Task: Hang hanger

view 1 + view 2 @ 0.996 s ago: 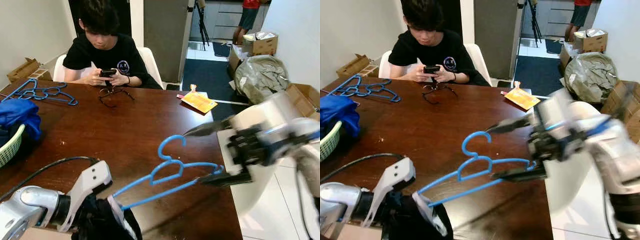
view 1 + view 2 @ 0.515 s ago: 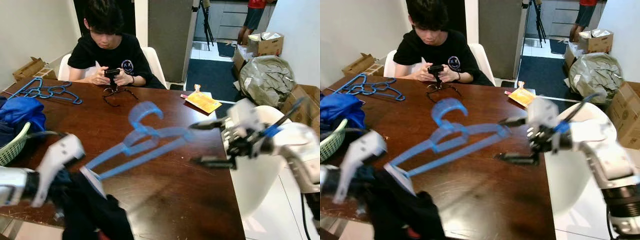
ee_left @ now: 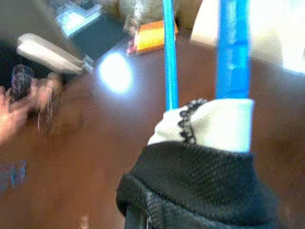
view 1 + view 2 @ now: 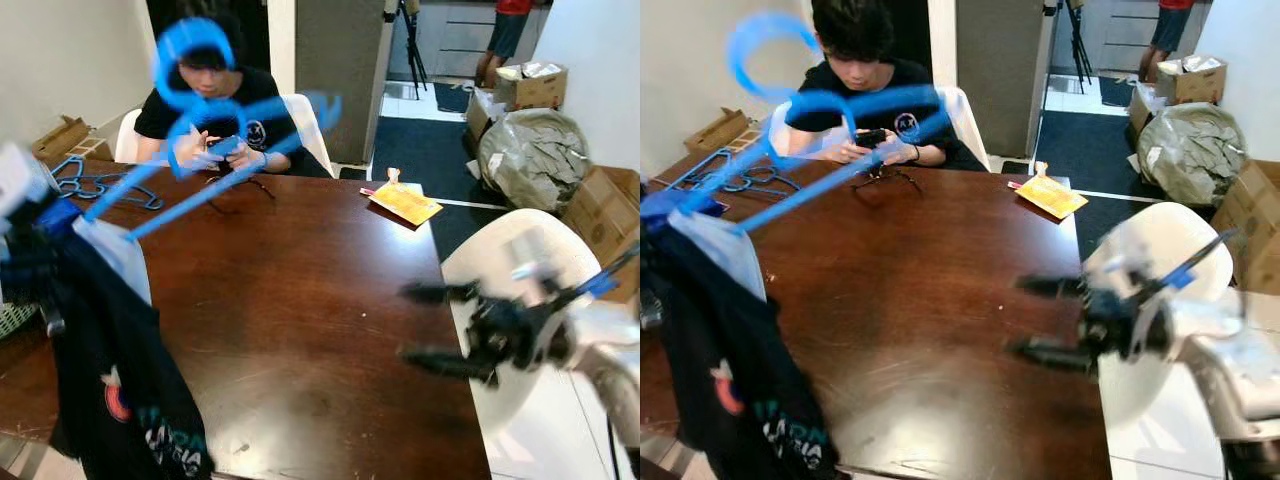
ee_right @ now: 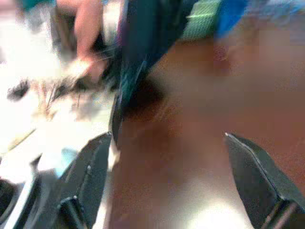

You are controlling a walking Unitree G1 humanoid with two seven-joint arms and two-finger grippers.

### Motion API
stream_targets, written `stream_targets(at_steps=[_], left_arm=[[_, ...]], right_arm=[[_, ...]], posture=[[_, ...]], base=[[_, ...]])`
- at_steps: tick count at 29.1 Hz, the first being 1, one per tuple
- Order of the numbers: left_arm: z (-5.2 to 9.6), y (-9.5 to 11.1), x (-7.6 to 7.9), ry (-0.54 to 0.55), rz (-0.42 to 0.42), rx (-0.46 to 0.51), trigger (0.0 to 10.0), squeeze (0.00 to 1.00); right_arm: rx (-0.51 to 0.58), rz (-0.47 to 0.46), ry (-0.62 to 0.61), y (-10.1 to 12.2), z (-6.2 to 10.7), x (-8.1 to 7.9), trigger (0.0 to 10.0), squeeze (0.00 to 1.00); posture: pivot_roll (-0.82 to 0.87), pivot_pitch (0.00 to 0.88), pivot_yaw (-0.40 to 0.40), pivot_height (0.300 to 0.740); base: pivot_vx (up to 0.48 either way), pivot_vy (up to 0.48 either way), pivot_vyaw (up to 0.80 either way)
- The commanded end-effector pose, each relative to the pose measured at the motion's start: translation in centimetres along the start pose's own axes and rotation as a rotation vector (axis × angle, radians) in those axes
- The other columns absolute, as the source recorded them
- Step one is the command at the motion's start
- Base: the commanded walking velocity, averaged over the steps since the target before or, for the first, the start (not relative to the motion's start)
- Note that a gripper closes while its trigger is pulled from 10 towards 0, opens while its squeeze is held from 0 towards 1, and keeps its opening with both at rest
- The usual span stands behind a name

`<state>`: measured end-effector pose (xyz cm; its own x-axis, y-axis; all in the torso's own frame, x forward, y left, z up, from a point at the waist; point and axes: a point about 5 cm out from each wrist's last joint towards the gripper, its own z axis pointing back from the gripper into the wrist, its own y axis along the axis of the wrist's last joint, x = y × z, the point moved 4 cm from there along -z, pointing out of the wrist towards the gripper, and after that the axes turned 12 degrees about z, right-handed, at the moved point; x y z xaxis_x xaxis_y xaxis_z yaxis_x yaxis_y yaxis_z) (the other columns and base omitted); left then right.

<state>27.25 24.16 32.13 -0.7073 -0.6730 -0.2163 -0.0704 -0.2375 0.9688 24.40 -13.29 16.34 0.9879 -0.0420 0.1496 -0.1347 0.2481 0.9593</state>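
A blue plastic hanger (image 4: 225, 115) is raised high at the left, its hook (image 4: 190, 55) up in front of the seated person. A black shirt (image 4: 110, 360) with a white collar lining hangs from its lower end. My left gripper (image 4: 60, 225) holds that end at the left edge, blurred and mostly hidden by the cloth. In the left wrist view the hanger's bars (image 3: 228, 47) rise out of the black shirt (image 3: 200, 191). My right gripper (image 4: 432, 327) hovers open over the table's right edge, nothing between its fingers (image 5: 90, 171).
A dark wooden table (image 4: 300, 300) lies ahead. A person (image 4: 215, 110) sits at its far side with a phone. On it lie more blue hangers (image 4: 95, 185), glasses (image 4: 235, 187) and an orange packet (image 4: 398, 203). A white chair (image 4: 500, 250) stands right, a green basket (image 4: 12, 320) left.
My left arm has swung the hanger and shirt up and to the left. My right gripper has let go of the hanger's far end and drawn back, low, to the table's right edge.
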Motion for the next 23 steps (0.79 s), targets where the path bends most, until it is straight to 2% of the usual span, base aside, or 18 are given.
stream_targets(at_steps=[1,2,3,4,5,6,7,8,9,10,12,14,15,16,18,20,22,23], left_arm=[[0.0,0.5,-0.1,0.003,-0.007,0.032,10.0,0.00],[-0.8,2.4,-0.4,0.000,-0.023,0.120,10.0,0.00],[-0.8,2.4,-0.4,0.000,-0.023,0.120,10.0,0.00],[-1.6,4.0,-0.4,-0.016,-0.028,0.196,10.0,0.00],[-1.6,4.0,-0.4,-0.016,-0.028,0.196,10.0,0.00],[-2.6,5.3,-0.4,-0.035,-0.031,0.257,10.0,0.00],[-2.6,5.3,-0.4,-0.035,-0.031,0.257,10.0,0.00],[-3.5,6.1,-0.3,-0.055,-0.034,0.295,10.0,0.00],[-3.5,6.1,-0.3,-0.055,-0.034,0.295,10.0,0.00],[-4.4,6.4,-0.2,-0.069,-0.032,0.316,10.0,0.00],[-4.4,6.4,-0.2,-0.069,-0.032,0.316,10.0,0.00],[-6.2,6.6,-0.4,-0.084,-0.021,0.337,10.0,0.00],[-6.2,6.6,-0.4,-0.084,-0.021,0.337,10.0,0.00],[-6.9,6.7,-0.5,-0.089,-0.013,0.350,10.0,0.00],[-6.9,6.7,-0.5,-0.089,-0.013,0.350,10.0,0.00],[-7.5,7.0,-0.6,-0.096,-0.006,0.365,10.0,0.00],[-9.0,7.6,-0.5,-0.114,0.000,0.398,10.0,0.00],[-9.0,7.6,-0.5,-0.114,0.000,0.398,10.0,0.00]], right_arm=[[-0.023,0.008,0.031,-0.2,-0.7,-0.5,10.0,0.00],[-0.028,-0.008,0.055,-1.0,-3.0,-1.0,10.0,0.00],[-0.028,-0.008,0.055,-1.0,-3.0,-1.0,10.0,0.00],[-0.003,-0.015,0.038,-1.0,-5.0,-0.7,10.0,0.00],[-0.003,-0.015,0.038,-1.0,-5.0,-0.7,10.0,0.00],[0.032,-0.032,0.008,-0.7,-6.8,-0.1,10.0,0.00],[0.032,-0.032,0.008,-0.7,-6.8,-0.1,10.0,0.00],[0.058,-0.061,-0.020,-0.3,-8.3,0.4,10.0,0.00],[0.058,-0.061,-0.020,-0.3,-8.3,0.4,10.0,0.00],[0.065,-0.104,-0.059,-0.3,-9.5,1.0,10.0,0.00],[0.065,-0.104,-0.059,-0.3,-9.5,1.0,10.0,0.00],[0.043,-0.219,-0.170,-0.8,-11.8,2.2,10.0,0.00],[0.043,-0.219,-0.170,-0.8,-11.8,2.2,10.0,0.00],[0.042,-0.270,-0.209,-0.9,-12.6,2.5,10.0,0.00],[0.042,-0.270,-0.209,-0.9,-12.6,2.5,10.0,0.00],[0.050,-0.305,-0.226,-0.8,-13.2,2.6,10.0,0.00],[0.103,-0.347,-0.218,0.4,-14.3,2.5,10.0,0.00],[0.103,-0.347,-0.218,0.4,-14.3,2.5,10.0,0.00]], posture=[[0.13,0.000,0.035,0.735],[0.14,0.000,0.033,0.735],[0.14,0.000,0.033,0.735],[0.14,0.000,0.032,0.735],[0.14,0.000,0.032,0.735],[0.14,0.000,0.034,0.735],[0.14,0.000,0.034,0.735],[0.14,0.000,0.034,0.735],[0.14,0.000,0.034,0.735],[0.13,0.000,0.033,0.735],[0.13,0.000,0.033,0.735],[0.12,0.000,0.037,0.735],[0.12,0.000,0.037,0.735],[0.12,0.000,0.037,0.735],[0.12,0.000,0.037,0.735],[0.12,0.000,0.039,0.735],[0.11,0.000,0.045,0.735],[0.11,0.000,0.045,0.735]], base=[[0.000,0.000,0.00],[0.000,0.000,0.00],[0.000,0.000,0.00],[0.000,0.000,0.00],[0.000,0.000,0.00],[0.000,0.000,0.00],[0.000,0.000,0.00],[0.000,0.000,0.00],[0.000,0.000,0.00],[0.000,0.000,0.00],[0.000,0.000,0.00],[0.000,0.000,0.00],[0.000,0.000,0.00],[0.000,0.000,0.00],[0.000,0.000,0.00],[0.000,0.000,0.00],[0.000,0.000,0.00],[0.000,0.000,0.00]])
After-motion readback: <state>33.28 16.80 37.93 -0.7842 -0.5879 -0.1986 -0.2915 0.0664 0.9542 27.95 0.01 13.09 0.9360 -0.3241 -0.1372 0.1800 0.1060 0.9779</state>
